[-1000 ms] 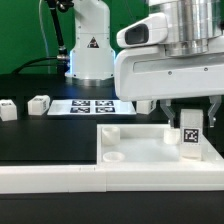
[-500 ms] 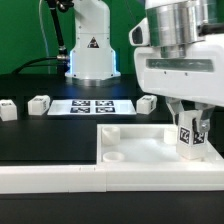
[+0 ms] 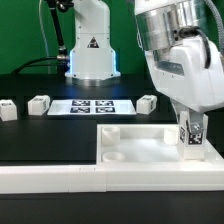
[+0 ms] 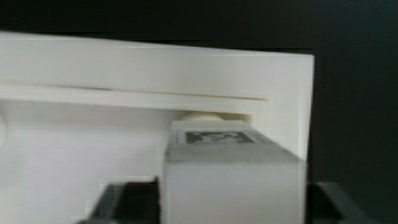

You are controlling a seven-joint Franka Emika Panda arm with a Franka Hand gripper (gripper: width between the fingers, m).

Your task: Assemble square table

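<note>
Right now the gripper [image 3: 192, 130] hangs over a short white leg [image 3: 191, 148] with a black-and-white tag. The leg stands upright in a corner of the white plastic square table top [image 3: 130, 150], on the exterior view's right. The dark fingers [image 4: 128, 205] sit on both sides of the leg [image 4: 231, 170]. They squeeze it. A second leg [image 3: 6, 109], a third leg [image 3: 39, 104] and a fourth leg [image 3: 147, 103] lie on the black table [image 3: 40, 135], behind the table top. The marker board [image 3: 95, 105] lies between the third and fourth.

I'm counting four white legs [image 3: 6, 110] [image 3: 40, 103] [image 3: 148, 102] [image 3: 190, 137] (yep, all four showing), one square top [image 3: 125, 129] and one marker board [image 3: 92, 105].
</note>
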